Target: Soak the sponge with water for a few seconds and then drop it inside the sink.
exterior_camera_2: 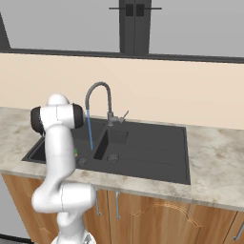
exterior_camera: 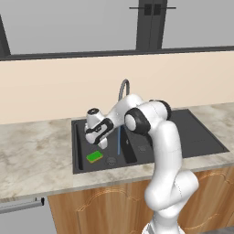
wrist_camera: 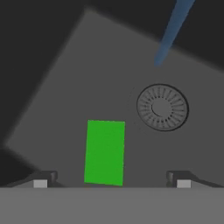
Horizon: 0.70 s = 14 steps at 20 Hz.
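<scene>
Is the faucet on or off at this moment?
On. A thin blue stream of water falls from the faucet spout into the sink, beside the sponge.

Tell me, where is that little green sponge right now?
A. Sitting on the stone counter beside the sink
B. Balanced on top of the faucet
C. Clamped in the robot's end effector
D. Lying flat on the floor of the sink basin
D: the sponge lies flat on the sink floor beside the round drain, with the open end effector above it and the water running nearby.

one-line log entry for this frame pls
pincer: open, above sponge | sponge: flat on sink floor, released | water: running
</scene>
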Available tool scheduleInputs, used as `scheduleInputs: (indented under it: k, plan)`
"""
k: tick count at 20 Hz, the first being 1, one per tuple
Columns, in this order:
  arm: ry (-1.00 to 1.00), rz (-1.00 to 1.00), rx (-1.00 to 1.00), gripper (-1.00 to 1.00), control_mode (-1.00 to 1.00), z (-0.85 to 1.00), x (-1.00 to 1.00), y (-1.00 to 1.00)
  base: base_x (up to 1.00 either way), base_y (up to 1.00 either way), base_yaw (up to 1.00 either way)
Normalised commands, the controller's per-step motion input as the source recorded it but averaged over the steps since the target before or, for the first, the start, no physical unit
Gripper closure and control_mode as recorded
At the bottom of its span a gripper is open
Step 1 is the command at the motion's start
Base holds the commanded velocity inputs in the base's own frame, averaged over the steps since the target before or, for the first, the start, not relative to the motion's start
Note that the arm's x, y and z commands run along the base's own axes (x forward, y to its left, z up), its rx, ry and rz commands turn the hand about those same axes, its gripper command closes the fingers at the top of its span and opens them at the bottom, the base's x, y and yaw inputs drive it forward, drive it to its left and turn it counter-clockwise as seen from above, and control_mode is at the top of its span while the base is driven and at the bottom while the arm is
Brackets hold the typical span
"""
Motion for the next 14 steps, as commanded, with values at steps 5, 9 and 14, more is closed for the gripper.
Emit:
scheduleInputs:
  k: [5, 9, 14]
  plan:
    - [0.0, 0.06, 0.0, -1.0, -1.0, 0.53, -0.32, 0.0, 0.0, 0.0, 0.0]
    - [0.0, 0.06, 0.0, -1.0, -1.0, 0.59, -0.2, 0.0, 0.0, 0.0, 0.0]
    - [0.0, 0.09, 0.0, -1.0, -1.0, 0.57, -0.24, 0.0, 0.0, 0.0, 0.0]
